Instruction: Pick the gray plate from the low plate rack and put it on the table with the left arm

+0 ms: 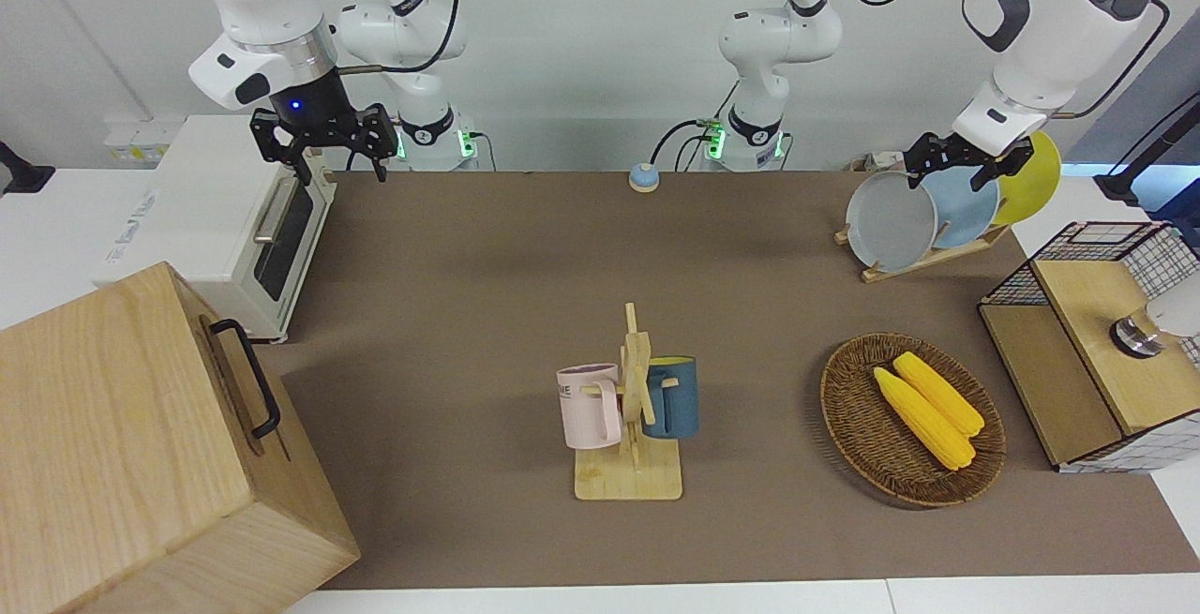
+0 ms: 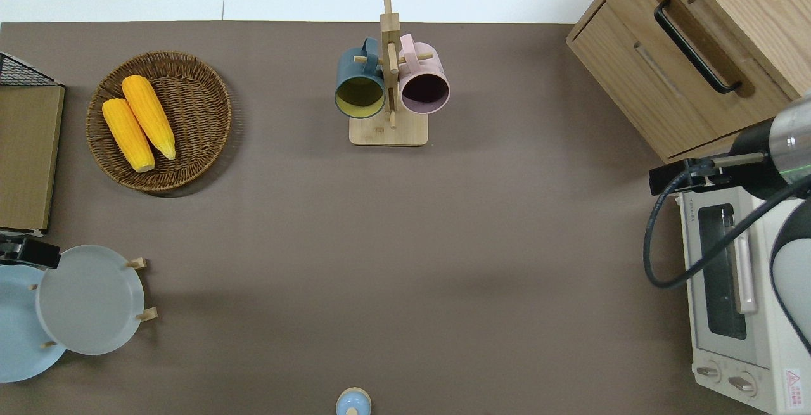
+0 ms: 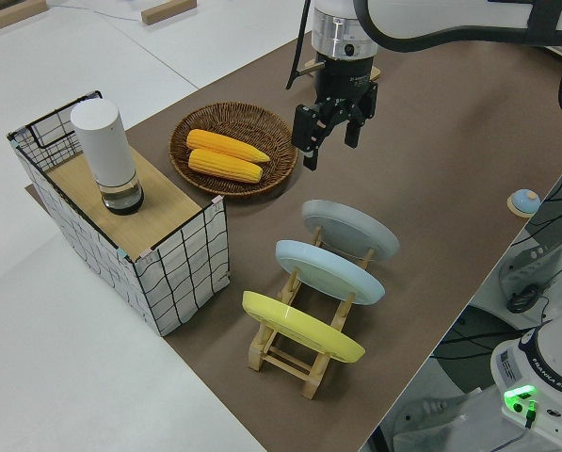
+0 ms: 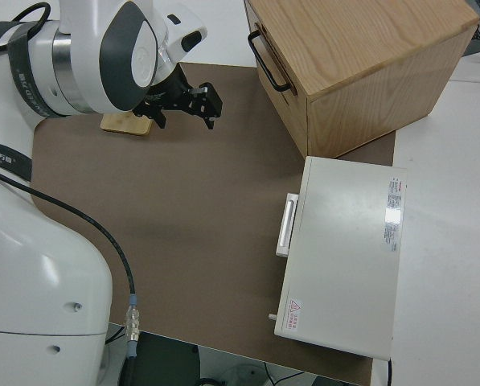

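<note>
Right now your left claw (image 1: 954,164) hangs in the air with its fingers spread wide and nothing between them. In the front view it sits just above the top rims of the plates, and the overhead view shows only its edge at the frame border, beside the gray plate's rim on the side toward the left arm's end of the table.

The gray plate (image 1: 891,221) is below the claw and apart from it. It leans in the low plate rack (image 1: 923,260), in the slot farthest from the robots, propped on the slanted pegs. The light-blue plate (image 1: 966,211) leans in the next slot, directly under the claw in the front view, and the yellow plate (image 1: 1036,172) fills the slot nearest the robots.

You can see bare brown table (image 2: 405,244) running from the rack toward the right arm's end. Farther from the robots than the claw lies a wicker basket (image 1: 848,408) with two ears of corn (image 1: 928,415); a wire crate (image 3: 182,273) stands near it, at the left arm's end of the table.

Your right claw (image 1: 323,141) is parked, its fingers open too.
</note>
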Robot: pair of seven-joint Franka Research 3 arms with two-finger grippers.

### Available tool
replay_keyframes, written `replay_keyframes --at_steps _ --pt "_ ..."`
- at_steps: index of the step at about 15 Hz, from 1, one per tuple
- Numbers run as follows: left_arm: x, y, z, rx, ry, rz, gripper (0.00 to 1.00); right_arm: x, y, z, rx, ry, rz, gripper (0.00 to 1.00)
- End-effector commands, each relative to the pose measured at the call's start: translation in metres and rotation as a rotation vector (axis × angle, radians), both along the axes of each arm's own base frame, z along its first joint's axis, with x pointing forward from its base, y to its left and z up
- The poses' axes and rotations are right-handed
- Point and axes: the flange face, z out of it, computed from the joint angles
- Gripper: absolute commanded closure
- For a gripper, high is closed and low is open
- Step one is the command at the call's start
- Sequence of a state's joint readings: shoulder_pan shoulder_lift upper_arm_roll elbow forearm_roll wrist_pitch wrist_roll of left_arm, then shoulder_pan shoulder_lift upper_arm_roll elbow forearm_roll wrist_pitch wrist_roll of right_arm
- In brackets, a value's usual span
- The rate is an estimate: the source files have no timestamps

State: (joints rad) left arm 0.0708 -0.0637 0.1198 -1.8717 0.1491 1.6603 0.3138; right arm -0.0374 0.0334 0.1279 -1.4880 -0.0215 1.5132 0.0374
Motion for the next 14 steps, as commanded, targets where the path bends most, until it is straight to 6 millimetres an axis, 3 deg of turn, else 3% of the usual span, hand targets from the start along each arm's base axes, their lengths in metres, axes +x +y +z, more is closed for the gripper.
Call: replay_keyframes --at_steps 1,14 --pt "-0.005 0.001 -0.012 0.025 0.011 -0.026 0.01 0.001 -0.002 0.003 -0.001 0.004 -0.015 0.017" --pt "-0.018 0.001 -0.063 0.054 0.074 -0.033 0.01 0.001 -0.002 0.003 -0.001 0.004 -0.015 0.017"
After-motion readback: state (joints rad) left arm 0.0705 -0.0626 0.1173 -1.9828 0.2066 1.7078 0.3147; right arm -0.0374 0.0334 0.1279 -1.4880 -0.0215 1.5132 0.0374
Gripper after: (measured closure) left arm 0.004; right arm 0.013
